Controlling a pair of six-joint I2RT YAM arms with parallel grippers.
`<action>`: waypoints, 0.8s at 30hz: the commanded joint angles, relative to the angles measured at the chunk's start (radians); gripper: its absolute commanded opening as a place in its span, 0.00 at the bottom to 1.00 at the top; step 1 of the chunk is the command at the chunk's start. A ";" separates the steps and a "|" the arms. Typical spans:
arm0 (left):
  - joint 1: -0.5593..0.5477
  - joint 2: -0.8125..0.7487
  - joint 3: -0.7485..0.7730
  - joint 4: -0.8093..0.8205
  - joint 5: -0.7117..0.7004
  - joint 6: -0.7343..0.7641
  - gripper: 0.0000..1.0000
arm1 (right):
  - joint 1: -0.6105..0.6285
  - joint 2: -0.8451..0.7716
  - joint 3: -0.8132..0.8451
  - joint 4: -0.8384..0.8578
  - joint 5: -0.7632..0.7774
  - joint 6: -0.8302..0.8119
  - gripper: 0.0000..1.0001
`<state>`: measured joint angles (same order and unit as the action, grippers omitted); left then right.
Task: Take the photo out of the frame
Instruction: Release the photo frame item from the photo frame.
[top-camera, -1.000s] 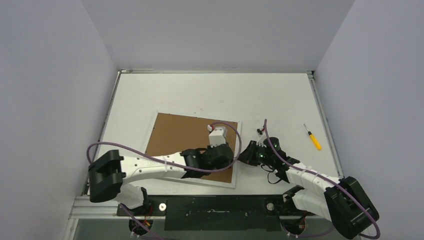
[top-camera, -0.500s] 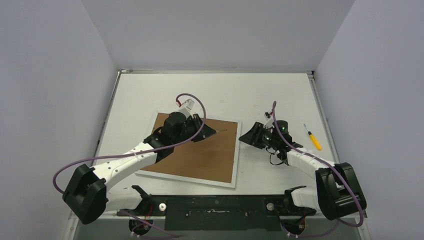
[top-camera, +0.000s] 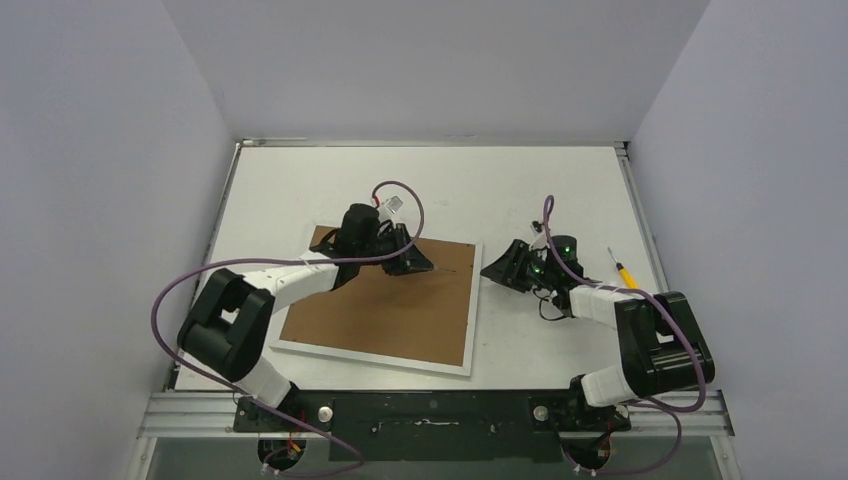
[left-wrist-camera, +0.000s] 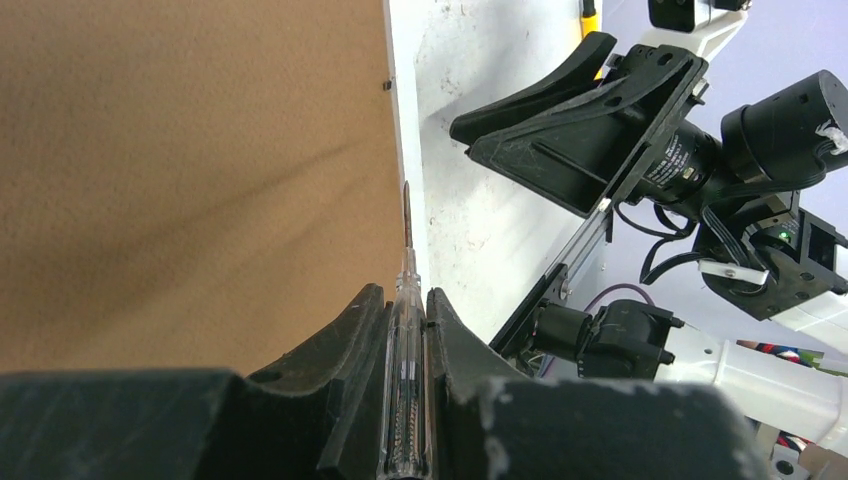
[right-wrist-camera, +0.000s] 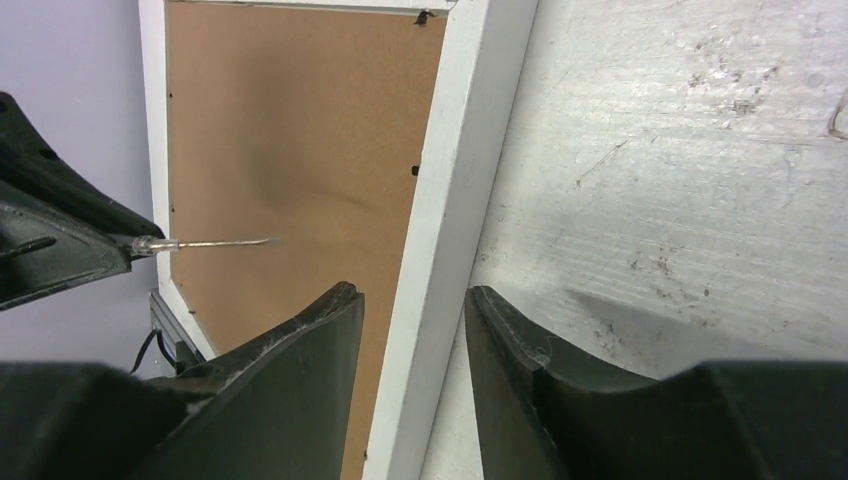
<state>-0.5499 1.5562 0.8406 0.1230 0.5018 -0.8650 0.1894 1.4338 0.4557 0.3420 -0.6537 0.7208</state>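
Seeing frame face-down on surface; photo probably hidden under backing. Clenching clear screwdriver in left fingers, tip over backing's right edge. Straddling frame's right edge with right fingers, released. Looks stiff, light: grab by edges.

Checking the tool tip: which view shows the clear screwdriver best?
Left wrist: the clear screwdriver runs from the left gripper to its tip over the brown back of the frame. Right wrist shows only its shaft; top external, a faint line.
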 joint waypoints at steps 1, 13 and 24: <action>0.010 0.071 0.086 0.059 0.079 0.025 0.00 | -0.004 0.046 0.036 0.108 -0.034 -0.015 0.46; 0.051 0.250 0.219 0.000 0.109 -0.044 0.00 | -0.009 0.202 0.065 0.272 -0.095 0.067 0.32; 0.068 0.373 0.282 -0.007 0.167 -0.130 0.00 | -0.012 0.267 0.079 0.324 -0.097 0.100 0.27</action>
<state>-0.4839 1.8984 1.0698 0.1101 0.6323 -0.9627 0.1833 1.6840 0.5014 0.5694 -0.7357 0.8082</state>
